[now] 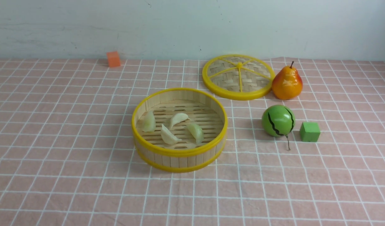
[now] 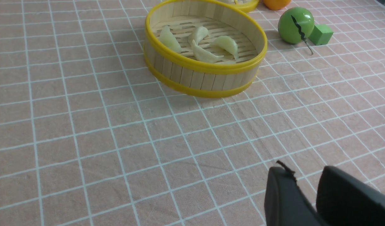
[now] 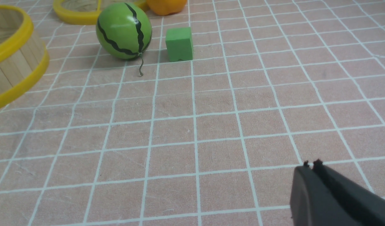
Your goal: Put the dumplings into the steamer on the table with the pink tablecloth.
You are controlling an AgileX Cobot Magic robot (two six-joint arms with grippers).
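Note:
The steamer [image 1: 179,153], a round bamboo basket with yellow rims, stands mid-table on the pink tablecloth [image 1: 69,141]. Several pale dumplings [image 1: 168,135] lie on its slatted floor. The left wrist view shows the same steamer [image 2: 205,67] with the dumplings [image 2: 168,39] inside. Neither arm shows in the front view. My left gripper [image 2: 305,175] hovers over bare cloth well short of the steamer, its jaws parted with nothing between them. Over bare cloth, my right gripper [image 3: 311,164] is shut and empty, away from the steamer's wall [image 3: 10,72].
The flat woven lid [image 1: 238,77] lies behind the steamer on the right, with a toy pear [image 1: 287,83] beside it. A striped green ball [image 1: 278,121] and a green cube [image 1: 309,131] sit right of the steamer. An orange cube [image 1: 113,59] rests by the back wall.

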